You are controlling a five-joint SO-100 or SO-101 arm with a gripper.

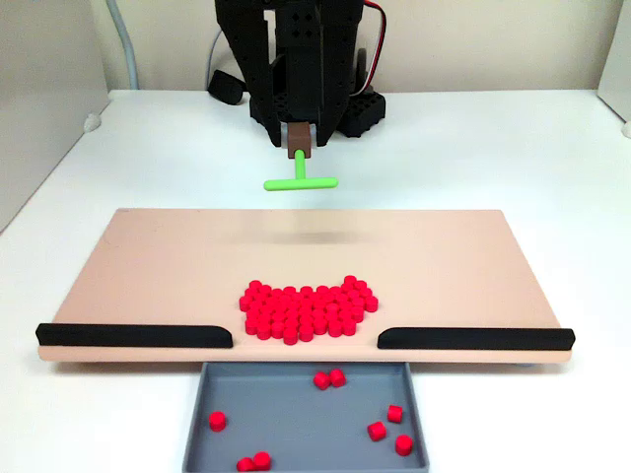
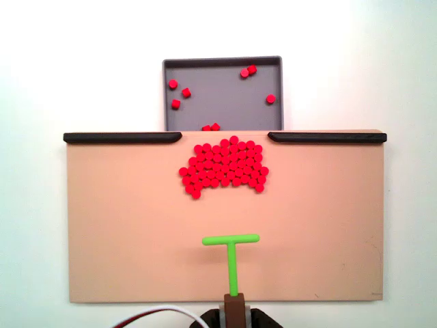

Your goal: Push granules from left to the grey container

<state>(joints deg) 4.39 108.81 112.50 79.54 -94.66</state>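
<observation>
A cluster of red granules [image 1: 308,310] [image 2: 224,167] lies on the tan board [image 1: 148,266] [image 2: 123,225], just before the gap between two black strips. Several more granules sit loose in the grey container [image 1: 296,419] [image 2: 218,96], which butts against the board's edge past that gap. My gripper [image 1: 299,138] [image 2: 235,311] is shut on the brown stem of a green T-shaped pusher [image 1: 300,181] [image 2: 231,240]. The pusher hangs above the board with its crossbar facing the pile and well apart from it; its shadow falls on the board.
Two black strips [image 1: 133,336] [image 1: 473,338] [image 2: 121,137] [image 2: 326,137] line the board's edge on either side of the gap. The board rests on a white table [image 1: 552,148]. The arm's black base [image 1: 296,59] and its cables stand behind the board.
</observation>
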